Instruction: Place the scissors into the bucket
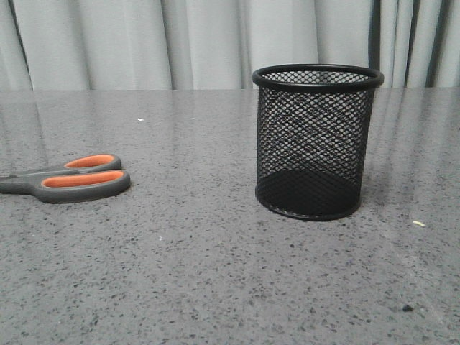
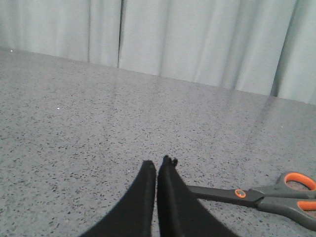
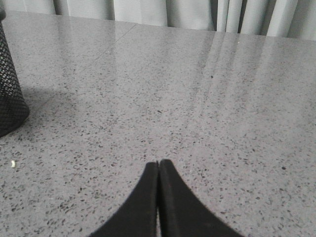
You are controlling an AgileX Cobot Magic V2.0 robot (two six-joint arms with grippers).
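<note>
The scissors (image 1: 68, 179) lie flat at the left edge of the front view, grey handles with orange lining toward the middle, blades running out of frame. The left wrist view shows the scissors (image 2: 266, 195) flat on the table, their dark blades passing behind my left gripper (image 2: 157, 165), which is shut with nothing in it. The bucket (image 1: 315, 140), a black mesh cup, stands upright right of centre. Only the bucket's side (image 3: 9, 98) shows in the right wrist view, well away from my right gripper (image 3: 158, 163), shut and empty. Neither gripper appears in the front view.
A grey speckled table (image 1: 215, 259) carries everything, with a pale curtain (image 1: 180, 39) behind it. A small white crumb (image 1: 419, 223) lies right of the bucket and a dark speck (image 1: 407, 307) sits near the front right.
</note>
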